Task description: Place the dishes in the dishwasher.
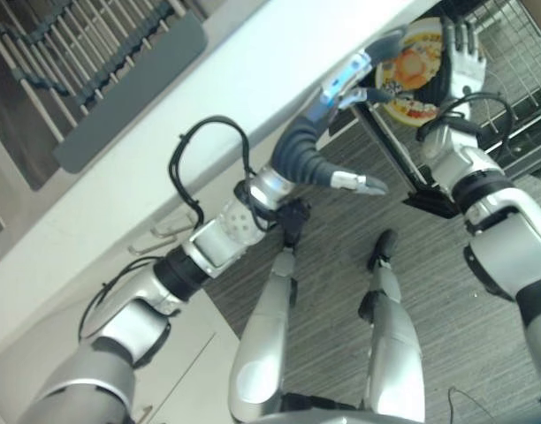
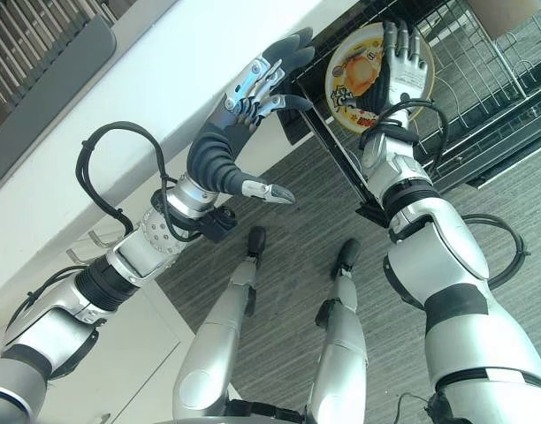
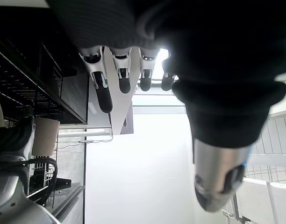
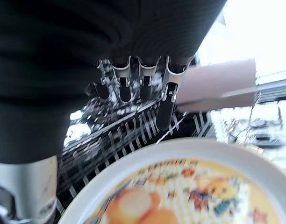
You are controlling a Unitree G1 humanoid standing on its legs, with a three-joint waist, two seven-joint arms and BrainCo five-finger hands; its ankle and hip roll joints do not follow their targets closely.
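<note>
From the head views, the right hand [image 2: 403,60] is open and empty by a yellow printed plate [image 2: 361,75] lying face up in the dishwasher's wire rack [image 2: 483,88], so the plate looks already set down, while the left hand [image 2: 257,88] hovers relaxed and empty above the white countertop [image 2: 191,62]. The left wrist view confirms loose fingers holding nothing. In the right wrist view the plate sits just before the rack tines, and the thumb does not pinch it.
</note>
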